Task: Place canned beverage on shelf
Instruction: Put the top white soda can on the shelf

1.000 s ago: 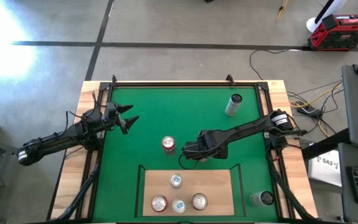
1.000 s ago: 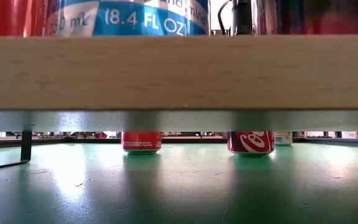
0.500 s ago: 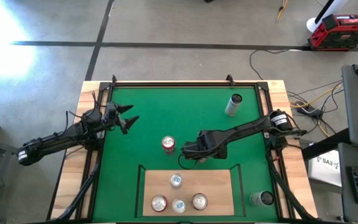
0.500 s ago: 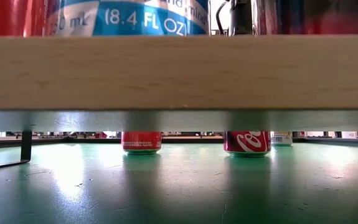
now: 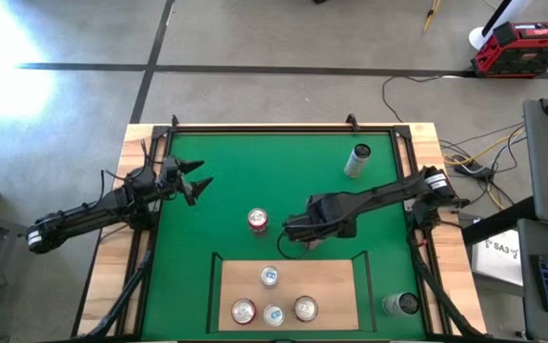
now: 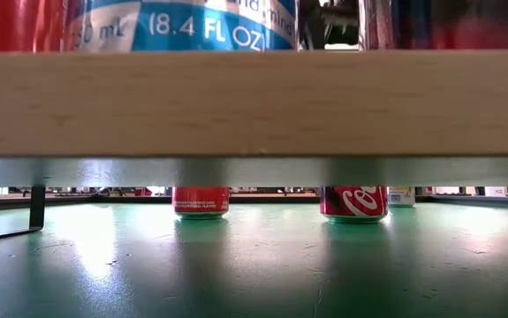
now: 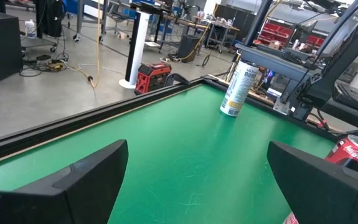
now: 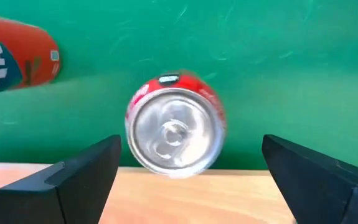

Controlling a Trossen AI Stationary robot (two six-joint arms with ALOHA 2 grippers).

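Observation:
A red can (image 8: 174,134) stands upright on the green mat, its base on the mat (image 6: 353,201), just beyond the far edge of the shelf (image 5: 335,286). My right gripper (image 8: 190,152) hangs open straight above it, pointing down, a finger on either side and clear of the can; in the high view the gripper (image 5: 302,235) hides it. Several cans stand on the shelf board (image 6: 254,102). My left gripper (image 5: 197,177) waits open at the mat's left side.
A second red can (image 5: 257,221) stands on the mat left of my right gripper. A tall pale can (image 5: 357,160) stands at the far right, and a silver can (image 5: 402,303) near the right front corner. A black rail (image 5: 254,129) edges the mat.
My right gripper has opened wide, let go of the red can and risen straight up from it. The can stays upright on the mat beside the shelf's far edge.

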